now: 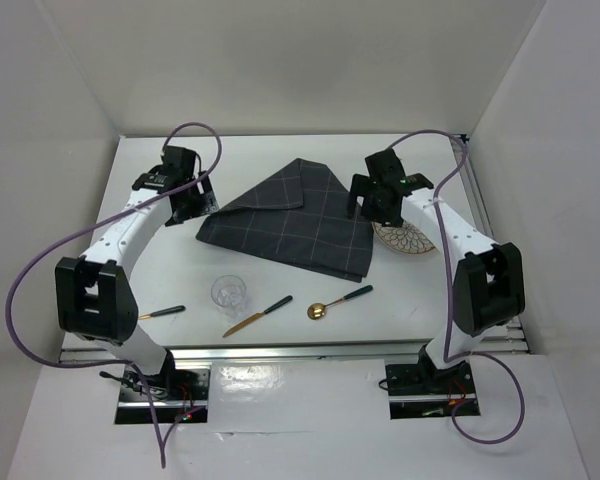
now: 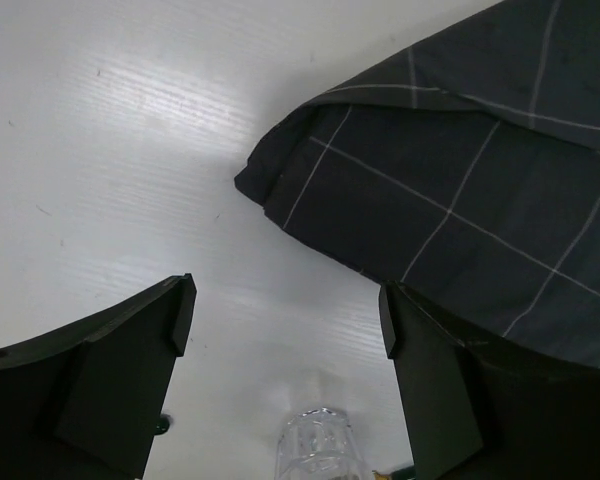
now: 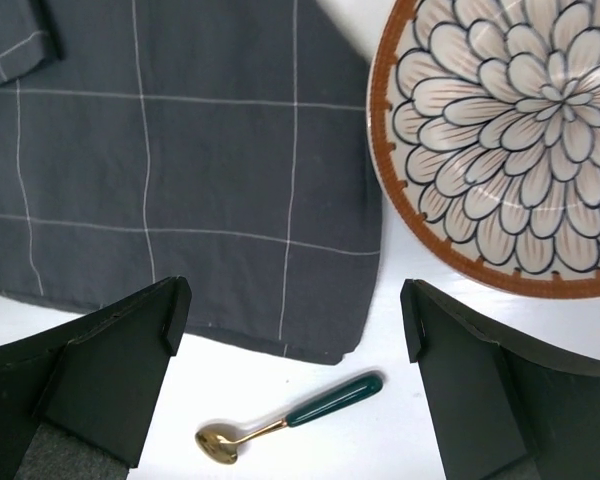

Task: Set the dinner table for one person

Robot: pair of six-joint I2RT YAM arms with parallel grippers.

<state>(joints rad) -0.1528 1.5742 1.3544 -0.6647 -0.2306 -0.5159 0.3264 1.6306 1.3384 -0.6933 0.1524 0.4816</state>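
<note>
The white dinner table (image 1: 280, 160) carries a dark grey checked placemat (image 1: 290, 225), lying askew with its far corner folded over. My left gripper (image 1: 195, 200) is open and empty above the mat's left corner (image 2: 280, 190). In the left wrist view my left gripper (image 2: 285, 320) frames white table and the rim of a clear glass. My right gripper (image 1: 372, 205) is open and empty over the mat's right edge, beside a flower-patterned plate (image 1: 408, 242). In the right wrist view my right gripper (image 3: 295, 315) hangs over the mat's near right corner (image 3: 180, 170), with the plate (image 3: 510, 130) at the upper right.
A clear glass (image 1: 230, 293) stands near the front and also shows in the left wrist view (image 2: 320, 445). A gold knife (image 1: 257, 316), a gold spoon (image 1: 338, 302) and a third green-handled piece (image 1: 162, 312) lie along the front. The spoon also shows in the right wrist view (image 3: 290, 418).
</note>
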